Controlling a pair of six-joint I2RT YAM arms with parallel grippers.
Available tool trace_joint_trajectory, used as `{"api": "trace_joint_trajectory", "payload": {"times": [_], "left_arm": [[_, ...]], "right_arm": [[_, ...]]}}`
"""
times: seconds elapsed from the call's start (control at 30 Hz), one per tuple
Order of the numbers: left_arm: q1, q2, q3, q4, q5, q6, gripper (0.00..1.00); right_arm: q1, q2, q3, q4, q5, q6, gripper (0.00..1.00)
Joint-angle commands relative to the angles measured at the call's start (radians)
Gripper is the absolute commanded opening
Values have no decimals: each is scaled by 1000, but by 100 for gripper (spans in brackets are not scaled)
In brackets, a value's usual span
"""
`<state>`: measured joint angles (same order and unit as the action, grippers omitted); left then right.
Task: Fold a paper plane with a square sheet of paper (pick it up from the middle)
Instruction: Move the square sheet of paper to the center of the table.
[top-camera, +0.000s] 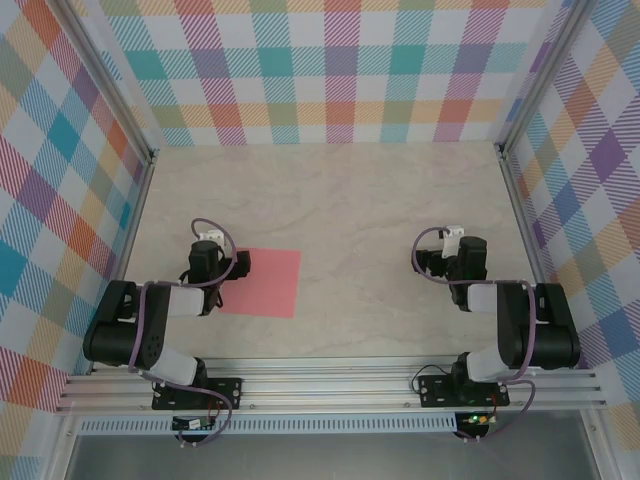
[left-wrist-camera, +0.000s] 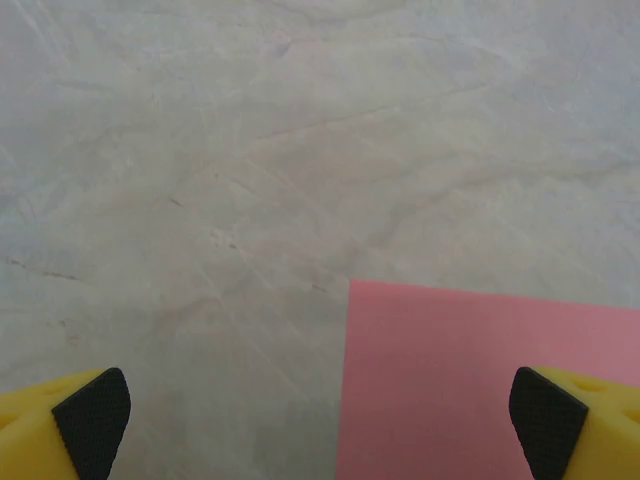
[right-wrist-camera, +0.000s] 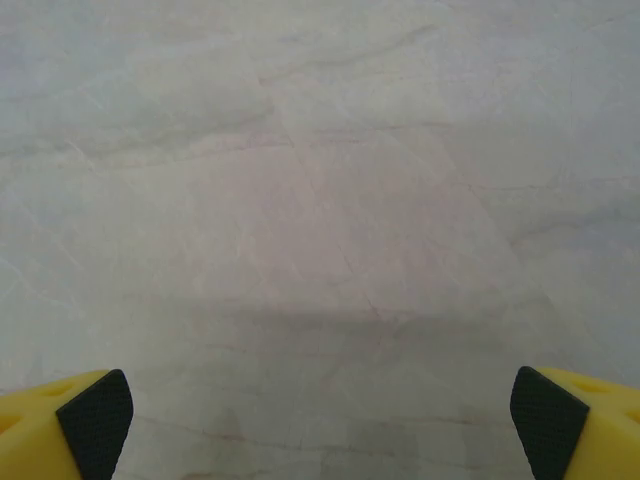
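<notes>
Your sheet lies flat and unfolded on the table, on the left side, near the front edge. No crease shows in it, so no fold has been made.

The left gripper hangs over the sheet's left edge with its jaws spread wide and nothing between them. From the left wrist camera, the sheet takes up the lower right of the view. One straight edge faces up the table, and the left gripper straddles the sheet's edge. The right gripper sits well apart on the right side, over bare table. Its wrist view shows the right gripper just as wide and empty.

Expect the sheet to be very light, thin and limp. It hugs the table all round with no lifted edge, so you probably can't slip a finger under it. The table looks smooth, so a sideways push is likely to slide the sheet rather than lift it. It marks easily too, and a stray pinch may leave a crease that spoils the folds.

Take it in the middle, as the task asks. Shift the left gripper further over the sheet and bring both pads down lightly on it. Then close slowly so a small ridge buckles up between them, and lift by that ridge. Keep the pressure gentle.
</notes>
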<state>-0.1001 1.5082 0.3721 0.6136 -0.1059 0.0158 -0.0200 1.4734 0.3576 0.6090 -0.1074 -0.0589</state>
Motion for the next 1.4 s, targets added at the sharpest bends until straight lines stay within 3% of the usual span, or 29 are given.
{"api": "trace_joint_trajectory", "payload": {"times": [0.0, 0.6, 0.73, 0.93, 1.0, 1.17, 1.23, 1.33, 1.37], "left_arm": [[26, 53, 48, 189, -22, 3, 100], [26, 51, 47, 190, -12, 6, 100], [25, 10, 77, 104, 41, 27, 100], [26, -127, 79, -33, 25, 14, 100], [27, -204, 75, -77, 12, -11, 100], [27, -414, 81, -204, 62, -114, 100], [27, -473, 144, -401, -28, -289, 100], [34, -489, 237, -700, -162, -533, 100], [42, -486, 251, -746, -131, -557, 100]], "right_arm": [[-10, 53, 57, 198, -81, 45, 100], [-10, 51, 55, 199, -79, 44, 100], [-6, 44, 47, 208, -78, 41, 100], [12, 21, 60, 164, -28, 38, 100], [15, -50, 86, 43, 11, 57, 100], [15, -182, 361, -643, 143, 272, 100], [14, -175, 465, -838, 54, 295, 100], [9, -178, 470, -878, -128, 339, 100], [10, -188, 455, -862, -214, 357, 100]]}}
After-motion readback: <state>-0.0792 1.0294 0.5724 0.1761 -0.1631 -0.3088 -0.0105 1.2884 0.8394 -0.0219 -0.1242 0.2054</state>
